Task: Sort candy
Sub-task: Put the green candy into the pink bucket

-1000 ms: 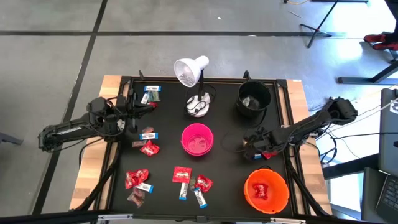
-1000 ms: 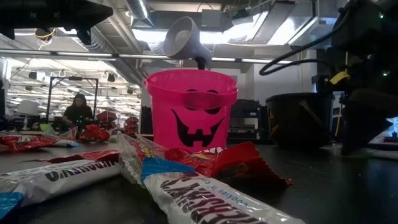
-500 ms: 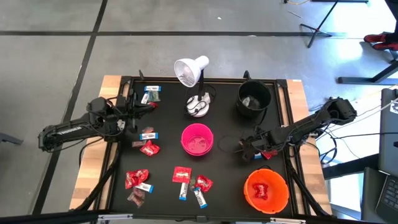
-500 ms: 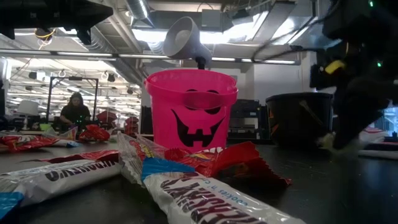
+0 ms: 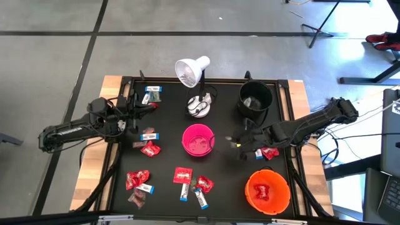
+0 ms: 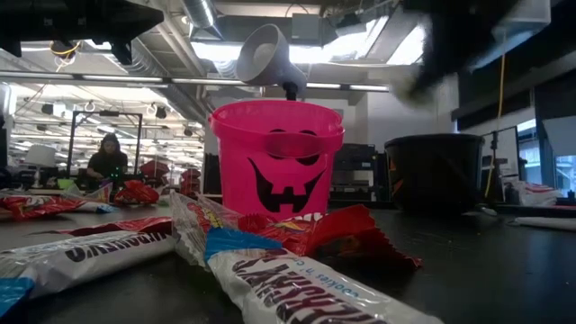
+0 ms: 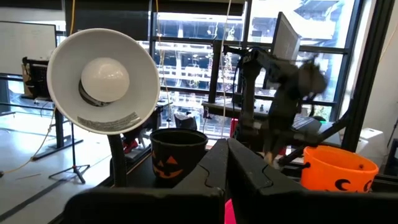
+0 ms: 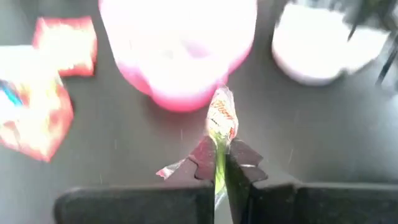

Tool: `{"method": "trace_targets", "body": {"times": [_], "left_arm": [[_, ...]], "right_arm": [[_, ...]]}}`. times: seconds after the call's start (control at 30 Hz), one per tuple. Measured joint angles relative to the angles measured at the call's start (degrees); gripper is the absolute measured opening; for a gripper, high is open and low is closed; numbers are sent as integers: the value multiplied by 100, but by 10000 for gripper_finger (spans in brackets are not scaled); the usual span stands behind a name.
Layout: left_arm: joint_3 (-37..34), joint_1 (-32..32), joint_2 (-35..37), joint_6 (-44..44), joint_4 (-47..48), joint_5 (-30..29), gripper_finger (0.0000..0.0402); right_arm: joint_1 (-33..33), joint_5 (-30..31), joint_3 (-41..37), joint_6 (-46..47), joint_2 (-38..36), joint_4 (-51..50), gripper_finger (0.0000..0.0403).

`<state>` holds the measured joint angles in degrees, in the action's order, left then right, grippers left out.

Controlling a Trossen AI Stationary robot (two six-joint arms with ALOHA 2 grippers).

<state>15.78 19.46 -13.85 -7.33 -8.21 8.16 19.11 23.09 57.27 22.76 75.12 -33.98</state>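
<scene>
The right tool (image 5: pixel 239 141) hangs above the black counter (image 5: pixel 228 181), between the pink bucket (image 5: pixel 198 139) and the orange bucket (image 5: pixel 267 190), its fingers (image 8: pixel 202 160) pinched tight on a small wrapped sweet (image 8: pixel 221 119). The right wrist view shows the wrapper standing up from the closed tips, red and yellow, with the pink bucket just beyond it. A red packet (image 5: pixel 270 152) lies on the counter beside the right arm.

The left tool (image 5: pixel 152 106) waits near the far left corner of the counter, its fingers (image 7: pixel 214 167) pressed together with nothing between them, close to a white-and-blue bar (image 5: pixel 152 90) by the back edge.

The rest of the candy is spread over the left and front of the counter: a bar (image 5: pixel 149 135) and a red packet (image 5: pixel 150 149) left of the pink bucket, a cluster of red and dark pieces (image 5: pixel 137 182) near the front left, and a red packet (image 5: pixel 182 175) with slim bars (image 5: pixel 200 197) toward the front middle. Red sweets (image 5: pixel 263 192) already sit inside the orange bucket.

A white desk lamp (image 5: pixel 192 71) and a black bucket (image 5: pixel 255 98) stand along the back. Open counter lies between the pink bucket and the black bucket, and along the right edge.
</scene>
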Motion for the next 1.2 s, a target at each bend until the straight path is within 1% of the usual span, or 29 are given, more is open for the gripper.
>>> {"method": "trace_targets", "body": {"times": [0.1, 0.3, 0.47, 0.53, 0.67, 0.83, 0.93, 1.03, 1.1, 1.2], "left_arm": [[-1, 0, -2, 0, 0, 0, 1], [0, 0, 0, 0, 0, 2, 1], [1, 1, -2, 0, 0, 1, 1], [0, 2, 0, 0, -4, 1, 1], [-1, 0, -2, 0, -2, 0, 1], [1, 2, -1, 0, 0, 0, 1], [1, 2, 0, 0, -1, 0, 1], [0, 2, 0, 0, -2, 0, 1], [-1, 2, -2, 0, 0, 2, 1], [1, 2, -1, 0, 0, 0, 1]], "right_arm": [[0, 305, 277, -703, -8, 681, 11], [-12, 336, 298, -1755, 60, 2355, 13], [-107, 279, 298, -2077, 363, 3313, 14], [-170, 84, 300, -2179, 561, 3579, 14], [-381, -307, 300, -2242, 1027, 3719, 14], [-626, -420, 300, -2130, 1505, 3712, 14], [-693, -634, 300, -2126, 1646, 3719, 15], [-691, -684, 300, -2135, 1665, 3721, 18], [-680, -686, 300, -2161, 1664, 3732, 31], [-677, -694, 300, -2172, 1631, 3715, 71]]}}
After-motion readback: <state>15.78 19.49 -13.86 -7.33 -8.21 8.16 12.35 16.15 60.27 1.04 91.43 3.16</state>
